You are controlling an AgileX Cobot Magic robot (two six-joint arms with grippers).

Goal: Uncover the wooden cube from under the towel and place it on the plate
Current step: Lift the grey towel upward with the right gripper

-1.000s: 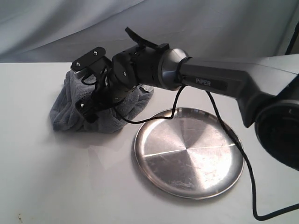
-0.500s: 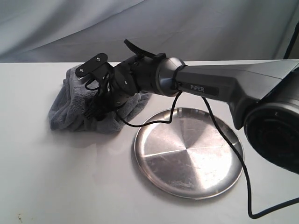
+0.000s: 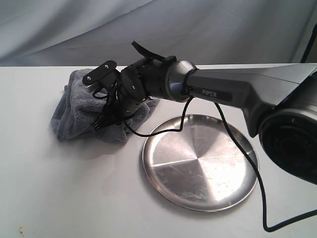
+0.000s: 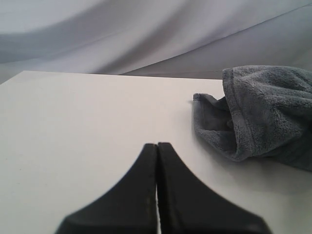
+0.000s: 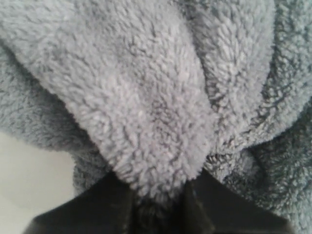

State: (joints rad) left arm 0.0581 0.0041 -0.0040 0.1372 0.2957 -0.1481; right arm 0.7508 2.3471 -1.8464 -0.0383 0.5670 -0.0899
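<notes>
Your right pincer (image 5: 158,197) is clamped on a raised fold of the towel (image 5: 146,97). Plush bulges up between its two black fingers (image 5: 107,204).

Exterior view: that arm comes in from the right, above the plate's (image 3: 200,163) far rim, to the towel. The towel sits bunched in a mound on the white table (image 3: 74,193), left of the plate and just beside its rim.

The cube shows in no view, so you cannot tell whether it lies under the mound.

Your left pincer (image 4: 157,146) is closed on nothing, tips pressed together, well above the table. The towel's edge is well away from it, ahead and to the right.
</notes>
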